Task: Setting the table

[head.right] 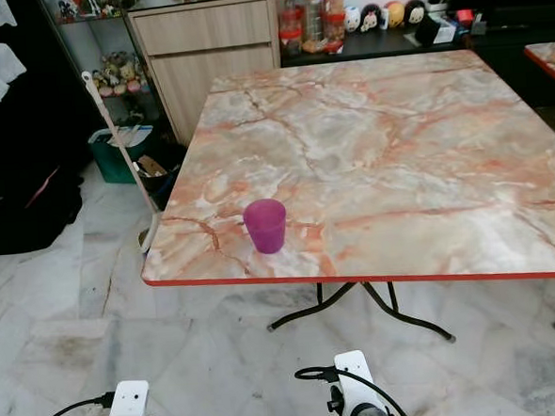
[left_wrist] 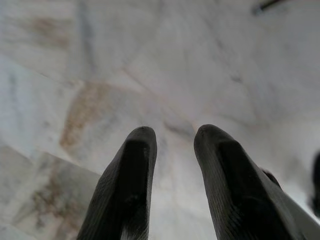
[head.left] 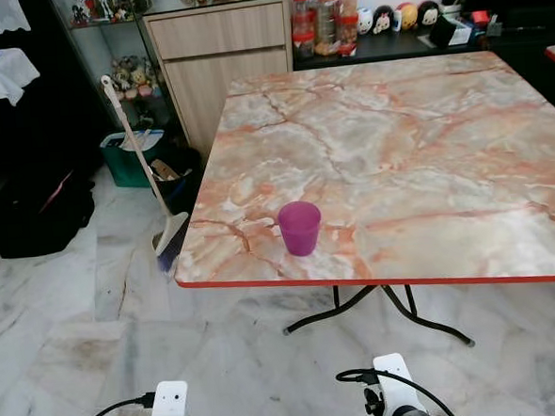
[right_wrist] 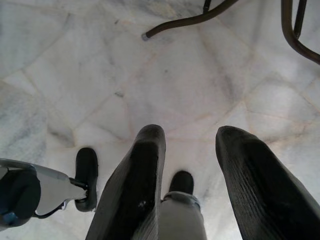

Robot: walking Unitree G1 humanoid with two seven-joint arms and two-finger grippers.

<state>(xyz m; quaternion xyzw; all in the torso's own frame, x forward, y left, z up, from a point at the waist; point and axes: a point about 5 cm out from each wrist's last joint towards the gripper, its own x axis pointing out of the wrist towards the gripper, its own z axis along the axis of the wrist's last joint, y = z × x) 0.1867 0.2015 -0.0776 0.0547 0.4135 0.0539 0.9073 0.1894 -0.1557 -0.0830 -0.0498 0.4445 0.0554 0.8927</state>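
1. A purple plastic cup [head.left: 299, 227] stands upright on the marble-patterned table [head.left: 425, 152], near the table's front edge and toward its left corner. It is the one item on the tabletop.
2. The table has a red rim and dark curved metal legs [head.left: 378, 310] resting on the pale marble floor [head.left: 87, 333].
3. The left gripper [left_wrist: 172, 137] hangs low and points at the floor. Its two black fingers stand a little apart with floor showing between them, and they hold nothing.
4. The right gripper [right_wrist: 190, 137] also hangs low, above the floor near the table legs [right_wrist: 190, 20]. Its fingers are parted wider than the left's and grip nothing.
5. Both wrists show at the bottom of the head views, well short of the table and the cup.
6. A broom [head.left: 143, 174] leans beside the table's left corner, with a green bin [head.left: 129, 160] behind it.
7. A wooden cabinet [head.left: 216, 56] stands behind the table. Red-lidded jars [head.left: 322, 18] and small round figurines [head.left: 396, 17] sit on a dark counter just beyond the table's far edge.
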